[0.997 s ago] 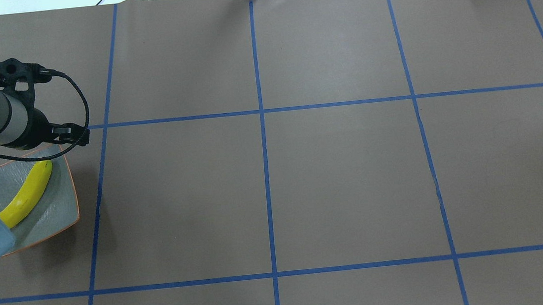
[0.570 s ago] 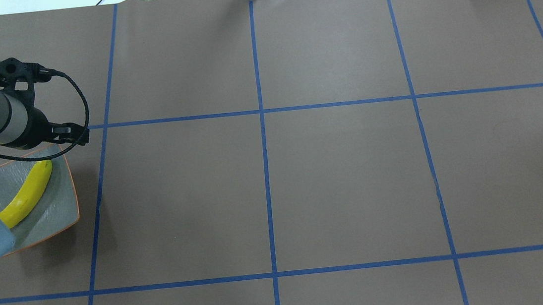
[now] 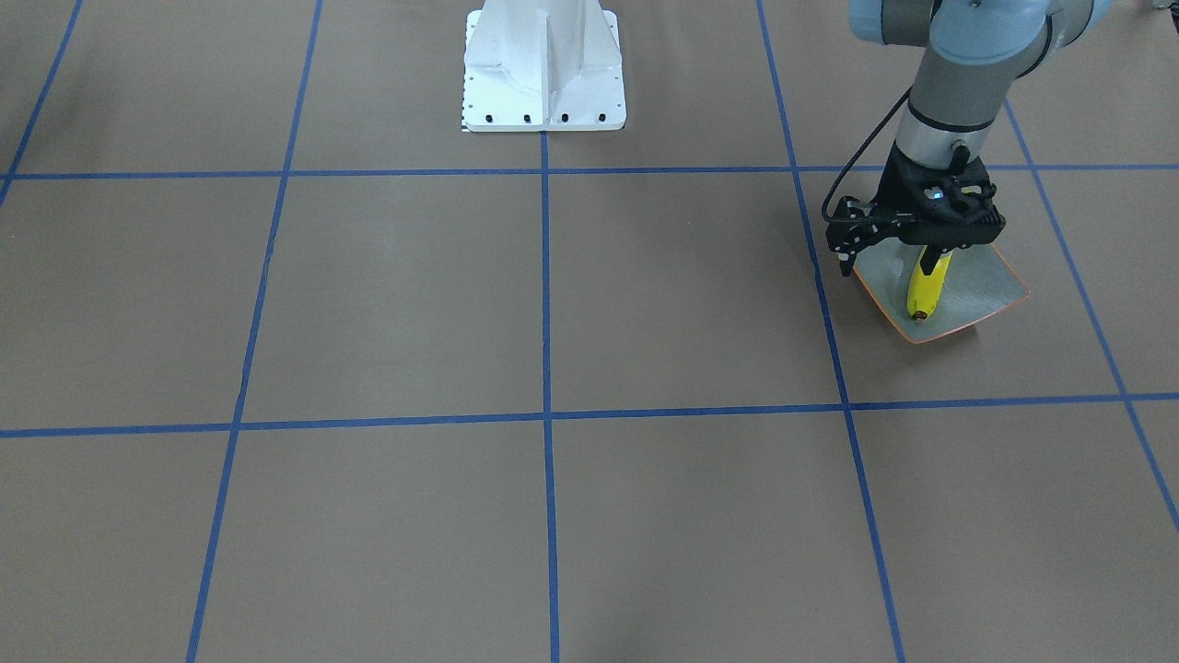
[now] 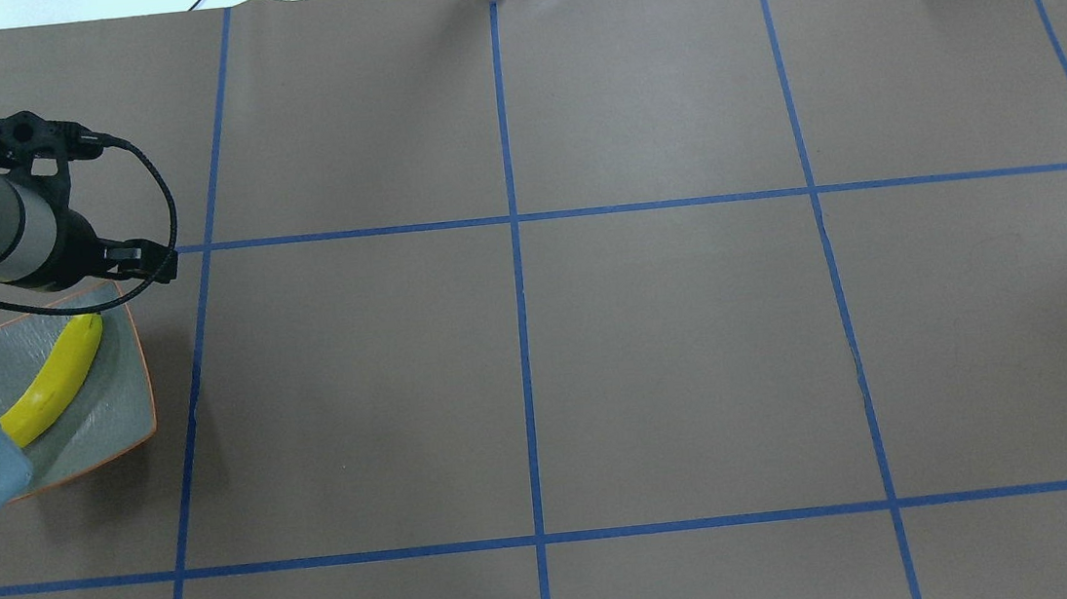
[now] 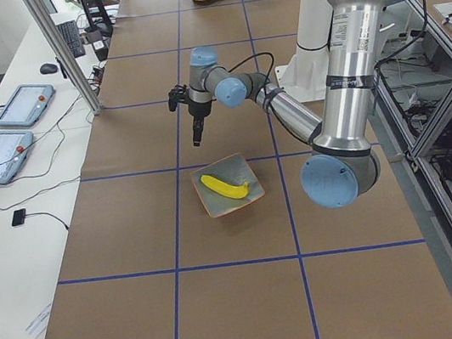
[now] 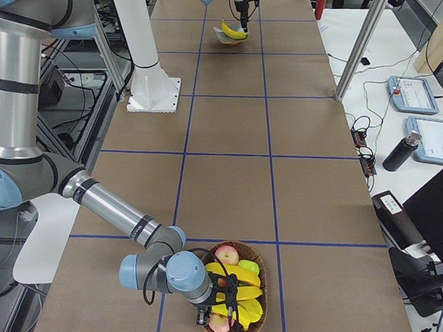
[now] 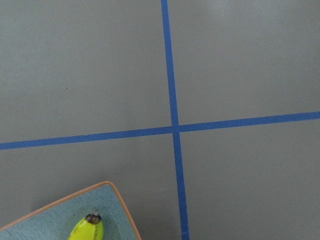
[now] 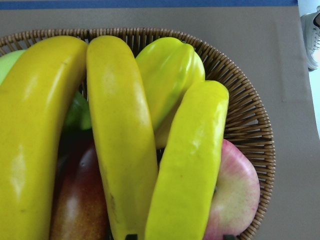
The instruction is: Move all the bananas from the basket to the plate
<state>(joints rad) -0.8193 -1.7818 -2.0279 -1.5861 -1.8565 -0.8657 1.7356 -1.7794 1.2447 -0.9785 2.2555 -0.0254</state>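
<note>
Bananas: one of four glossy yellow curved bananas is on the plate, three sit in the basket. Front-facing: delivered banana (image 3: 924,293) lies on the squarish grey-blue plate with thin orange rim (image 3: 981,281), upper right. The left gripper (image 3: 929,267) hangs over it holding nothing; jaw gap unreadable from this angle. Overhead: banana runs diagonally across the plate at the far left edge, the wrist hides the fingers. Exterior left: left gripper is above and apart from the plate, mid-frame; that height probably keeps it from nudging the banana. Exterior right: right gripper (image 6: 212,312) is down in the round woven wicker basket (image 6: 262,277), bottom centre. Left wrist: only a plate corner and the dark stem tip at lower left, rest is brown table cover with blue tape grid (image 7: 240,60). Right wrist: three bananas lie side by side on pink-red apples (image 8: 235,190) and a ribbed yellow-green fruit (image 8: 170,70). Dark fingertips (image 8: 131,236) at the bottom edge stand apart, either side of the right-hand banana (image 8: 190,165), not yet closed. Straddling the narrow width likely sets up a cross-body pinch; the glossy skin may slip.
</note>
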